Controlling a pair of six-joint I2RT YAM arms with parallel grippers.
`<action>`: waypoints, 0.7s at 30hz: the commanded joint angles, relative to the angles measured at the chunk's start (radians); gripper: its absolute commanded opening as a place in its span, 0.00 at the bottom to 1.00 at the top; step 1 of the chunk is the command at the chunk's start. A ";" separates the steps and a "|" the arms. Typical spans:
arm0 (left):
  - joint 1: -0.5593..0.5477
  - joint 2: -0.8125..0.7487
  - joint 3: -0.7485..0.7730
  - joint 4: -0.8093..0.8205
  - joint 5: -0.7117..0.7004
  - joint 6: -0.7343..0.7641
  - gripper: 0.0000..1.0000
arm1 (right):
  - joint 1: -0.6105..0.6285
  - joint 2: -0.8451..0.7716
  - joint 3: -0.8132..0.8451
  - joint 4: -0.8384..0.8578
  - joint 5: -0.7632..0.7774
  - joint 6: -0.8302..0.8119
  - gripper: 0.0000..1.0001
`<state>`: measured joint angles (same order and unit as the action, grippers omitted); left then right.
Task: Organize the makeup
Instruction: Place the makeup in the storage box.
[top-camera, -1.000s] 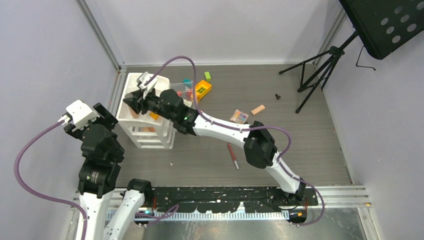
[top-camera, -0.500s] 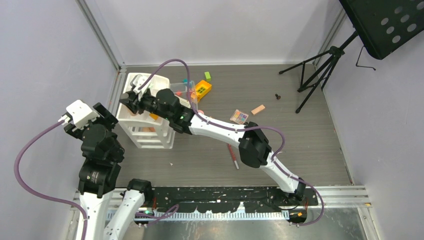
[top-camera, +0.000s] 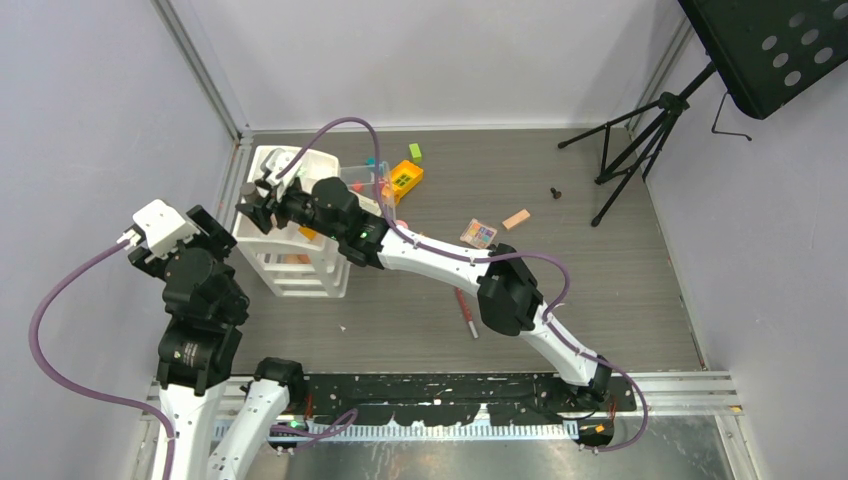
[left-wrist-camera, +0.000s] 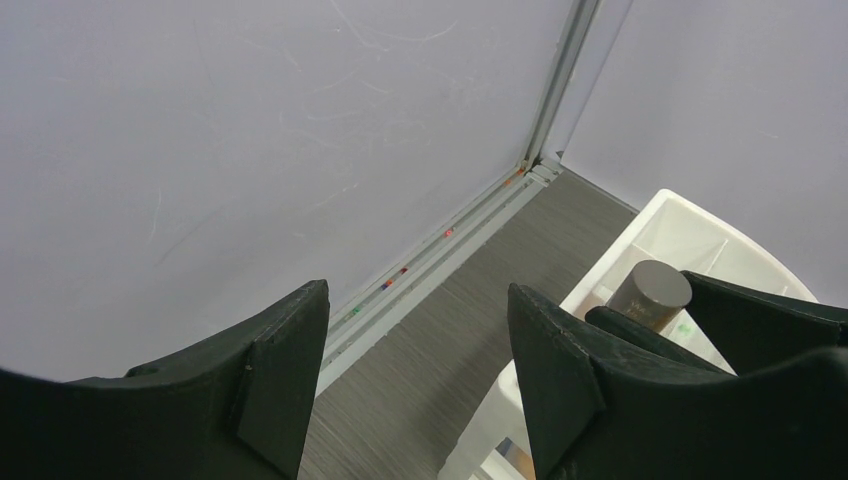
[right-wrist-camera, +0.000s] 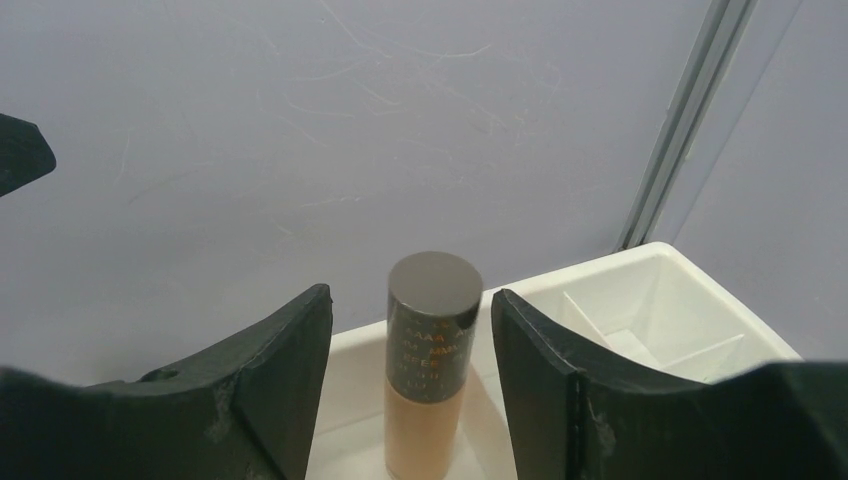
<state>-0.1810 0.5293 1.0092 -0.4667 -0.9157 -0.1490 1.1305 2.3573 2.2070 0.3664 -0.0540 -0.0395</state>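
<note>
"My right gripper (right-wrist-camera: 408, 305) hangs over the white plastic drawer organiser (right-wrist-camera: 640, 300), hard by the grey wall; the floor to my right is open."
"Anything near?"
"My left gripper (left-wrist-camera: 415, 330), spread and empty. A red pencil (top-camera: 466, 313) lies well apart."
"Your hold?"
"Released. The beige bottle with a dark grey cap (right-wrist-camera: 432, 400) stands upright in the tray between my fingers, a gap on each side."

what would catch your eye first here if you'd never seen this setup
The right arm stretches across the table to the white drawer organizer at far left, its end effector open over the top tray. There a beige bottle with a dark cap stands upright between the fingers. Right of it, a palette, a red pencil and a beige tube lie loose on the table.
</note>
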 joint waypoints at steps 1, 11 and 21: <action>0.005 -0.011 -0.003 0.050 -0.002 0.000 0.67 | 0.004 -0.016 0.060 0.028 -0.004 0.015 0.65; 0.004 -0.015 -0.005 0.052 -0.014 0.002 0.67 | 0.012 -0.093 0.003 -0.012 -0.022 -0.015 0.73; 0.005 -0.037 -0.019 0.072 -0.037 0.017 0.68 | 0.038 -0.261 -0.196 0.019 0.027 -0.117 0.80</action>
<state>-0.1810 0.5049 0.9955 -0.4599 -0.9215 -0.1448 1.1526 2.2478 2.0598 0.3264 -0.0578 -0.0933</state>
